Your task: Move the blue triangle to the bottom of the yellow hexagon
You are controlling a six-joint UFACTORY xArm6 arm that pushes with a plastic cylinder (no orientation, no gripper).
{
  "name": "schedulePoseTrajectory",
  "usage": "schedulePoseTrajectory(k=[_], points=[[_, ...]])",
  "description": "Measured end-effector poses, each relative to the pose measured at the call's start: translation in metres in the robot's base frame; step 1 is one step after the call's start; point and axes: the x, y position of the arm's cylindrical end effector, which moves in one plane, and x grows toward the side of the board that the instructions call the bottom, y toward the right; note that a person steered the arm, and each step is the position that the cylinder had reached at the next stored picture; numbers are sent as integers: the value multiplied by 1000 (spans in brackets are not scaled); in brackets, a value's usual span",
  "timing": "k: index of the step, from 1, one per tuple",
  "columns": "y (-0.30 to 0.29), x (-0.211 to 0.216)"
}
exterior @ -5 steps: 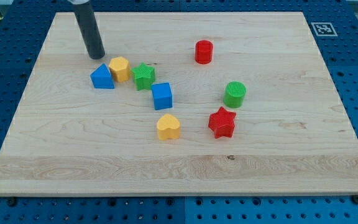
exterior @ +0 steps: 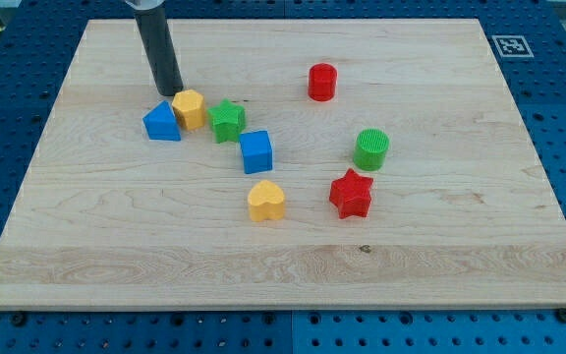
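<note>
My tip [exterior: 170, 93] is set just beyond the blue triangle [exterior: 161, 122] and yellow hexagon [exterior: 190, 107], so the triangle can be pushed nearer; no jawed end effector is fitted.

Blue triangle [exterior: 161, 122], yellow hexagon [exterior: 189, 107] (pale wooden board [exterior: 440, 246]).

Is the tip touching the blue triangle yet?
Cannot tell. In the camera view my tip sits right at the top edge of the blue triangle, beside the yellow hexagon; no clear gap or contact shows.

Green star [exterior: 227, 119] beside yellow hexagon [exterior: 189, 107]
</note>
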Motion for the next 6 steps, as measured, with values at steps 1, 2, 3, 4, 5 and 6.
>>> schedulePoseTrajectory(k=[1, 2, 3, 4, 5, 6], points=[[0, 18], [0, 47], [7, 75], [16, 94], [19, 96], [15, 83]])
